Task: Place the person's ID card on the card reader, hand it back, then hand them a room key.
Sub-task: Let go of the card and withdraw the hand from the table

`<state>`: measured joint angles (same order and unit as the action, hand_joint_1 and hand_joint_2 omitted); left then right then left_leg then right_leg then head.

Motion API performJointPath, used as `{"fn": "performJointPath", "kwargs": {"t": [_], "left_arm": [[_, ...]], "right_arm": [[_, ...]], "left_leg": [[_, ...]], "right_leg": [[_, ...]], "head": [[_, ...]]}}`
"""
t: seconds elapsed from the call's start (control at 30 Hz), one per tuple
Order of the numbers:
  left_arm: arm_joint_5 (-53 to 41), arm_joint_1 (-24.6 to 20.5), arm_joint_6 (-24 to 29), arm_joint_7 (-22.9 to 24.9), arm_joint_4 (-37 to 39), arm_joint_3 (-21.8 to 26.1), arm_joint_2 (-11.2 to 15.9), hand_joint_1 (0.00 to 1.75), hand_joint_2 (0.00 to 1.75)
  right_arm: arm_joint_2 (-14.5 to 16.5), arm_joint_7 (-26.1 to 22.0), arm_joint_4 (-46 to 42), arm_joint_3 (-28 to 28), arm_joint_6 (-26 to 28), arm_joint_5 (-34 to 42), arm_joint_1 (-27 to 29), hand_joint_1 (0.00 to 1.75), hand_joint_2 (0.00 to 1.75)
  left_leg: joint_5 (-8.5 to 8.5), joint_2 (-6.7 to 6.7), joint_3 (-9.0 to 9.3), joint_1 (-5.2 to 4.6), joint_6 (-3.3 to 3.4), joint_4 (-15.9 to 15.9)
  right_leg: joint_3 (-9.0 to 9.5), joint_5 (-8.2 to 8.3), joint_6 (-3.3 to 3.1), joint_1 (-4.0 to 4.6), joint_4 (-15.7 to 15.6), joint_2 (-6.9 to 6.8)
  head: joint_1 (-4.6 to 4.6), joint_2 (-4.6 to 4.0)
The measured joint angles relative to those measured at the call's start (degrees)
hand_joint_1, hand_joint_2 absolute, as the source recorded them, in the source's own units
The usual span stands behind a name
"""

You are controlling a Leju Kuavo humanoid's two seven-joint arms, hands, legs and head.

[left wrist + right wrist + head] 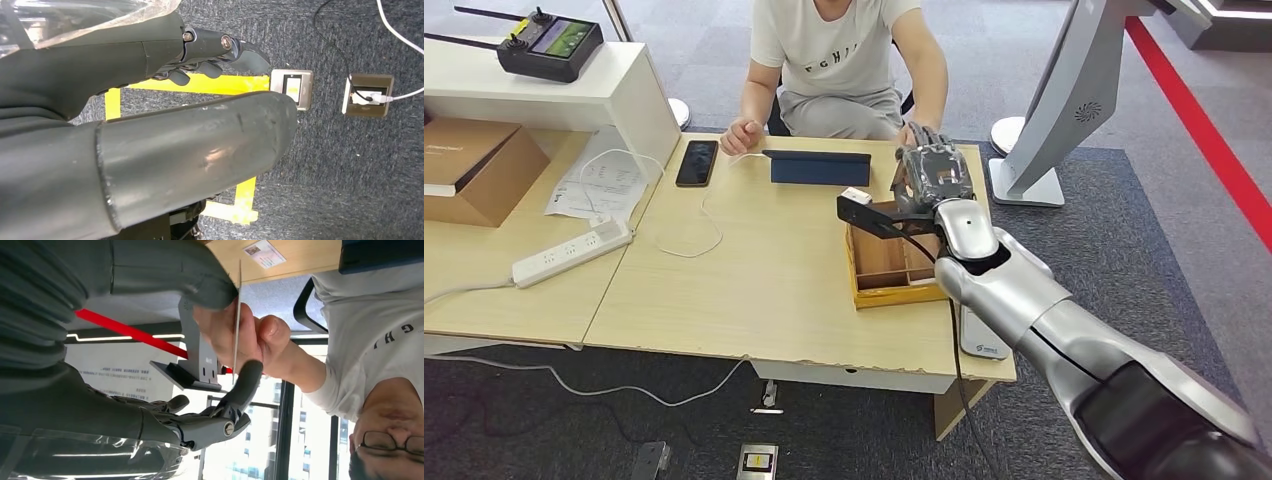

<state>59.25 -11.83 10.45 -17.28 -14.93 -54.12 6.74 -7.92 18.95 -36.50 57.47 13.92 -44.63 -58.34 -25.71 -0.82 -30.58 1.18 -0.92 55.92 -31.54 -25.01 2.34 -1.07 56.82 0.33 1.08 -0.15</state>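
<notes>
**Card changing hands at the far edge of the tabletop**

The robot's right hand (932, 176) was stretched out over the far edge of the tabletop (754, 290), right at the seated person's hand (235, 335). In the right wrist view a thin card (237, 320) stood edge-on between the robot's thumb and a dark finger (246, 385), w/ the person's fingers on it too. Both seemed to have hold of it; can't tell which was giving and which taking, and can't tell if it was the ID or a room key. The other robot fingers were spread.

The left hand (200, 50) hung down by the floor, fingers loosely curled, nothing in them as far as I could see.

A pale flat device (820, 167), prob. the card reader, lay at the near right corner of the tabletop. A wooden tray (886, 262) w/ compartments sat under the right forearm, maybe for the keys; contents not visible. A phone (696, 162) and power strip (572, 252) lay further left.

My guess: a handover step was in progress. If this was the ID coming in, nearly all was left to do; if going back, the key was left.
</notes>
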Motion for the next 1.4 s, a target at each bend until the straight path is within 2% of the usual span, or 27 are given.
{"fn": "performJointPath", "kwargs": {"t": [0.17, 0.3, 0.47, 0.7, 0.83, 0.97, 1.07, 1.13, 1.27, 1.33, 1.4], "left_arm": [[0.43, 0.27, -0.62, -0.93, 0.0, 0.0, -0.01, 0.0, 0.0], [1.0, 1.35, -0.76, -1.96, 0.03, 0.0, -0.06, 0.0, 0.0], [1.1, 2.59, -0.04, -2.32, 0.08, 0.0, -0.13, 0.0, 0.0], [2.22, 3.14, 0.46, -2.73, 0.17, 0.0, -0.14, 0.0, 0.0], [3.7, 3.89, 0.61, -3.11, 0.2, 0.01, -0.14, 0.0, 0.0], [5.27, 4.67, 1.05, -3.84, 0.24, 0.04, -0.31, 0.0, 0.0], [6.0, 5.04, 1.58, -4.23, 0.27, 0.07, -0.43, 0.0, 0.0], [6.39, 5.13, 1.93, -4.88, 0.28, 0.07, -0.49, 0.0, 0.0], [7.4, 5.34, 2.03, -6.86, 0.28, 0.07, -0.51, 0.0, 0.0], [7.84, 5.24, 2.08, -7.47, 0.28, 0.08, -0.51, 0.0, 0.0], [8.33, 5.21, 2.02, -7.63, 0.28, 0.09, -0.52, 0.0, 0.0]], "right_arm": [[-1.52, -0.81, 0.27, -0.1, 4.08, 0.62, 0.51, 0.0, 0.0], [-6.21, -0.99, -1.03, -1.61, 7.6, 5.08, 2.41, 0.0, 0.0], [-15.25, 1.08, -3.95, -5.62, 9.4, 9.03, 6.03, 0.0, 0.0], [-31.02, 8.35, -10.5, -12.07, 4.27, 2.73, 12.75, 0.0, 0.0], [-39.79, 11.03, -12.46, -17.43, 3.56, 7.13, 20.51, 0.0, 0.0], [-45.76, 10.83, -12.98, -23.83, 6.84, 14.43, 31.91, 0.0, 0.0], [-46.99, 7.87, -12.6, -28.5, 10.17, 20.3, 40.45, 0.0, 0.0], [-46.14, 3.0, -11.26, -31.39, 13.02, 25.58, 45.61, 0.0, 0.0], [-40.85, -12.2, -5.66, -35.59, 18.4, 38.25, 50.96, 0.0, 0.0], [-37.42, -18.03, -2.52, -37.35, 19.3, 43.51, 52.19, 0.0, 0.0], [-33.51, -21.83, 0.65, -39.16, 19.06, 48.16, 53.15, 0.0, 0.0]], "left_leg": [[0.0, 0.01, 0.05, 0.0, 0.0, 0.02], [-0.01, -0.01, 0.06, -0.02, 0.02, 0.04], [-0.07, -0.05, 0.06, -0.07, 0.1, 0.06], [-0.17, -0.13, 0.09, -0.08, 0.24, 0.08], [-0.28, -0.2, 0.08, -0.07, 0.34, 0.08], [-0.39, -0.19, 0.08, -0.06, 0.33, 0.06], [-0.46, -0.16, 0.1, -0.02, 0.27, 0.04], [-0.47, -0.23, 0.1, 0.03, 0.26, 0.03], [-0.5, -0.24, 0.14, 0.06, 0.18, 0.0], [-0.49, -0.23, 0.21, 0.11, 0.14, 0.0], [-0.47, -0.25, 0.22, 0.16, 0.11, -0.01]], "right_leg": [[0.0, 0.0, 0.0, 0.0, -0.02, 0.0], [0.06, 0.0, 0.01, -0.02, -0.1, -0.02], [0.08, 0.05, 0.08, -0.07, -0.25, -0.03], [0.19, -0.01, 0.16, -0.09, -0.38, -0.09], [0.28, -0.08, 0.24, -0.08, -0.42, -0.16], [0.34, -0.18, 0.26, -0.07, -0.43, -0.16], [0.35, -0.24, 0.22, -0.02, -0.43, -0.14], [0.4, -0.29, 0.21, 0.03, -0.43, -0.2], [0.4, -0.35, 0.11, 0.07, -0.38, -0.25], [0.44, -0.38, 0.08, 0.12, -0.39, -0.26], [0.46, -0.4, 0.06, 0.18, -0.37, -0.29]], "head": [[-0.01, 0.0], [0.0, 0.0], [-0.01, 0.0], [-0.02, 0.0], [-0.01, 0.0], [0.0, 0.0], [-0.02, 0.0], [-0.01, 0.0], [-0.02, 0.0], [0.0, -0.01], [0.01, -0.01]]}}
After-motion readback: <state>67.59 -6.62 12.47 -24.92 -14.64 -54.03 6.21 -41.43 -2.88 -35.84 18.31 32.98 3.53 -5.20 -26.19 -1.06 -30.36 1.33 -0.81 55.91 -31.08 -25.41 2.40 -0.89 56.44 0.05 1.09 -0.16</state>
